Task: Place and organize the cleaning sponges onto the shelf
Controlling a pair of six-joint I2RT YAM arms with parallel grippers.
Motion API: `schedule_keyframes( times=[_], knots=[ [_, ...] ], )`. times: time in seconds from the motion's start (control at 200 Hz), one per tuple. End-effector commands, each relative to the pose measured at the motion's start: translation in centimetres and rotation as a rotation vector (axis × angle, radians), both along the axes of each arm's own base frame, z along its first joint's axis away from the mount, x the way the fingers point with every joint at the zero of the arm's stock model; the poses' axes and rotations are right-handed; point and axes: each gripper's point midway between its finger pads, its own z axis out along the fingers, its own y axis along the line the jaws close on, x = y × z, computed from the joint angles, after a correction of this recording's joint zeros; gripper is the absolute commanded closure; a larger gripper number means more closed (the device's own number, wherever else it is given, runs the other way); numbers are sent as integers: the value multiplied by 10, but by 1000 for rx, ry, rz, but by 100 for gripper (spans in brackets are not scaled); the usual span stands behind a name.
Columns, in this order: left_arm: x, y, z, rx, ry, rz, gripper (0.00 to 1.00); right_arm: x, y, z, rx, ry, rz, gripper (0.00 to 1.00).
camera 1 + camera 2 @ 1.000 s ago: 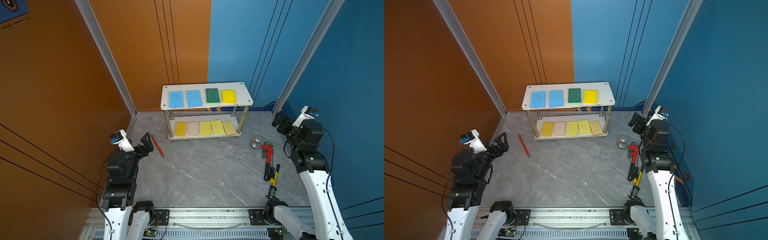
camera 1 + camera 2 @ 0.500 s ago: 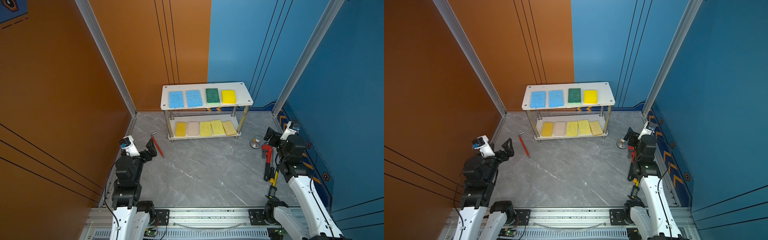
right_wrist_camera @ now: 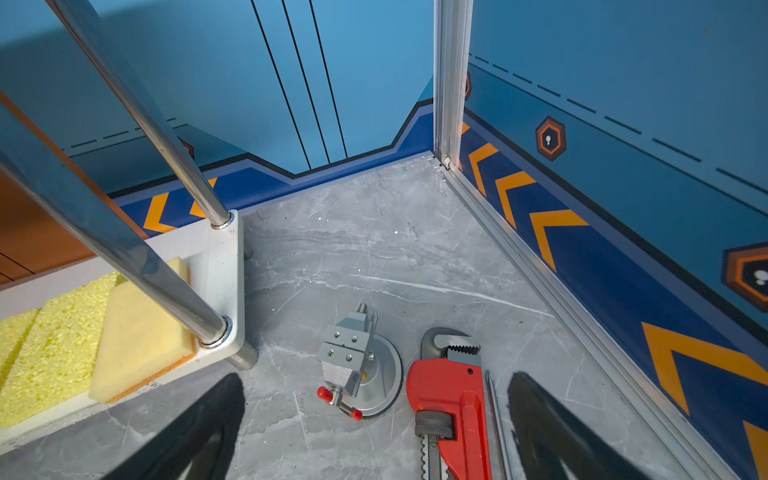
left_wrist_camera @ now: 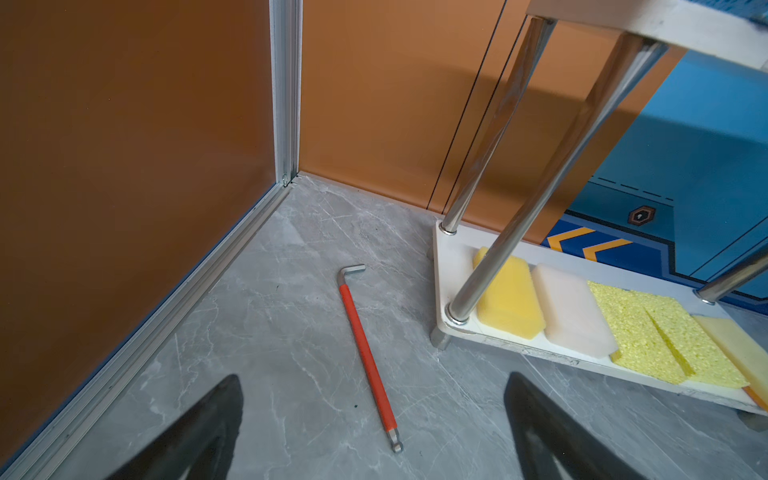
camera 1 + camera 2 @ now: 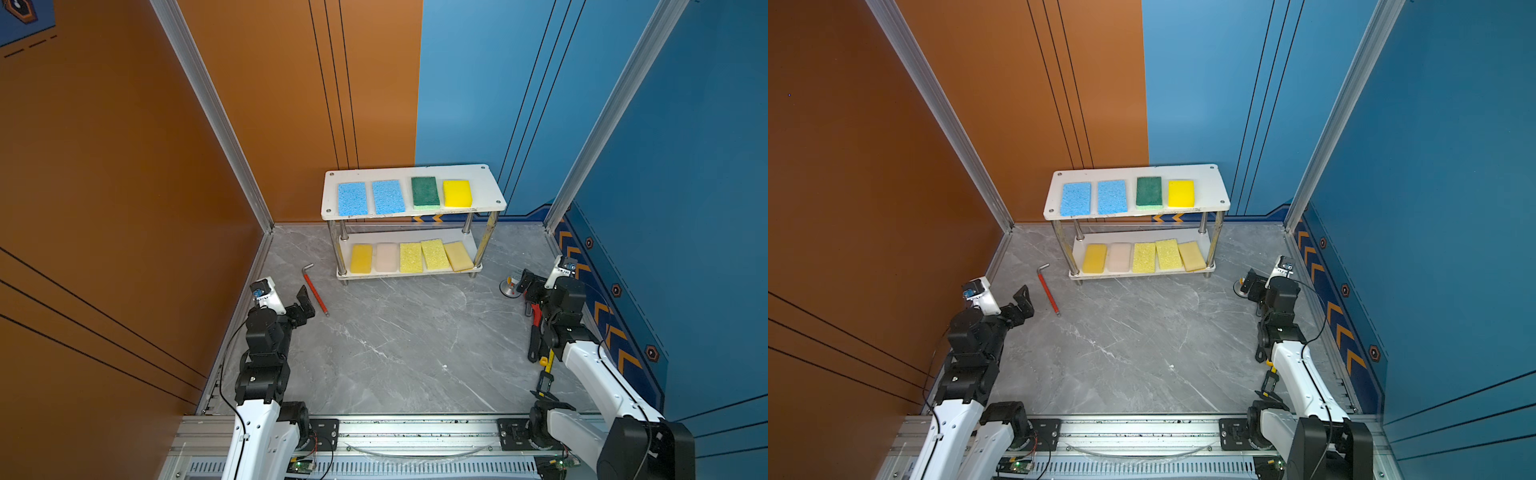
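The shelf (image 5: 486, 183) stands at the back of the floor, seen in both top views (image 5: 1212, 183). Its top board carries two blue sponges (image 5: 352, 198) (image 5: 388, 196), a dark green one (image 5: 425, 192) and a bright yellow one (image 5: 457, 193). On the lower board lie a bright yellow sponge (image 4: 509, 293), a cream-pink one (image 4: 571, 309), two pale yellow ones (image 5: 410, 257) (image 5: 435, 254) and a tan one (image 3: 141, 332). My left gripper (image 5: 306, 305) (image 4: 374, 378) hangs open low at the left, holding nothing. My right gripper (image 5: 524, 282) (image 3: 377, 376) is open and empty at the right.
A red-handled hex key (image 4: 368, 357) lies on the floor under the left gripper, left of the shelf. Below the right gripper sit a metal suction-cup vise (image 3: 361, 374), a red pipe wrench (image 3: 451, 399) and a thin screwdriver (image 3: 496, 419). Walls close in on both sides.
Both arms have come down and drawn back toward the near rail, with both grippers still open. The sponges and the shelf have not moved.
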Motion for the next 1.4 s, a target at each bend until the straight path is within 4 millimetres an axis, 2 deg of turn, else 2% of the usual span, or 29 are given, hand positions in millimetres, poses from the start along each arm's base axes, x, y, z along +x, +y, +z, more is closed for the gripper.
schedule_keyframes(
  times=[0.0, 0.315, 0.601, 0.861, 1.156, 1.391],
  knots=[
    [0, 9, -4, 43, 2, 41, 2, 8, -1, -2, -20, -29, 15, 0],
    [1, 18, -26, 91, 62, 82, 2, 23, 3, -48, -10, 45, 46, 0],
    [18, 26, -41, 107, 110, 115, 2, 39, 6, -70, 12, 81, 66, 0],
    [40, 36, -65, 158, 168, 135, 2, 42, 8, -82, 20, 102, 78, 0],
    [68, 31, -90, 155, 205, 87, 2, 44, 11, -91, 28, 117, 96, 0],
    [79, 26, -109, 164, 236, 58, 2, 47, 13, -94, 29, 124, 115, 0]
  ],
)
